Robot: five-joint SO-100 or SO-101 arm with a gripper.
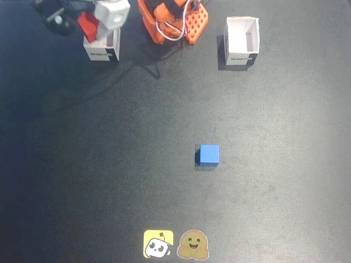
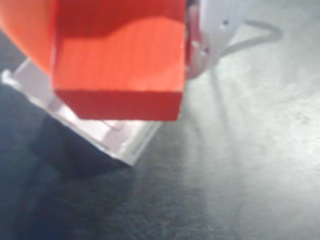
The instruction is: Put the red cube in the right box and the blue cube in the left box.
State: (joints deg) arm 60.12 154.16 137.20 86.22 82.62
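End effector [image 1: 90,24] clamps red cube [image 2: 117,62] above box [image 1: 102,48] at fixed view's left, apparently centred. Next: release inside. Blue cube [image 1: 209,154] waits on desk [image 1: 274,164].

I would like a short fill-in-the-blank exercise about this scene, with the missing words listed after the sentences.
1. The end effector holds the ____ cube above a white box.
2. The blue cube lies on the dark ____, apart from both boxes.
3. In the fixed view, the other white box stands at the upper right and is ____ inside.
4. Two ____ lie at the bottom edge of the fixed view.

Missing words: red; table; empty; stickers
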